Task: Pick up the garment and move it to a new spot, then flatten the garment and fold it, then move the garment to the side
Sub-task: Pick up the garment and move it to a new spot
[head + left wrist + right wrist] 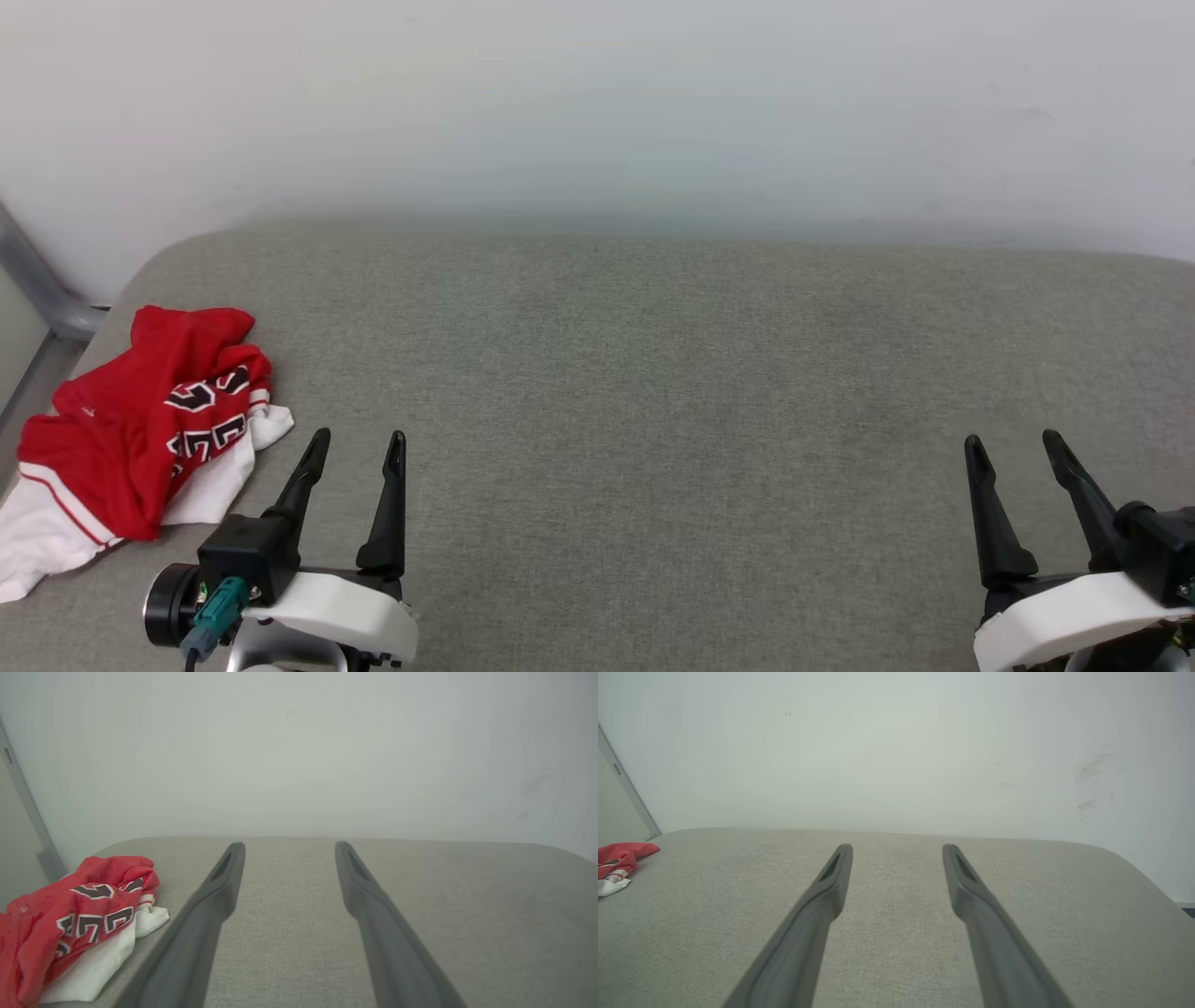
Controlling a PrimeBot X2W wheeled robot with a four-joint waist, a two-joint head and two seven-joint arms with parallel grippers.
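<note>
The garment [131,429] lies crumpled in a heap at the far left of the grey padded surface [653,373], red cloth on top with black white-edged lettering and white sleeve cloth underneath. In the left wrist view the garment [70,919] sits to the left of my fingers, apart from them. My left gripper [359,443] stands open just right of the heap, nothing between its fingers [219,891]. At the lower right my right gripper [1013,443] is open and empty, far from the garment [619,865], its fingers [831,886] over bare surface.
A pale wall [597,112] rises straight behind the padded surface. A grey metal frame post [37,280] slants at the far left beside the garment. The surface's rounded left corner and edge lie close to the heap.
</note>
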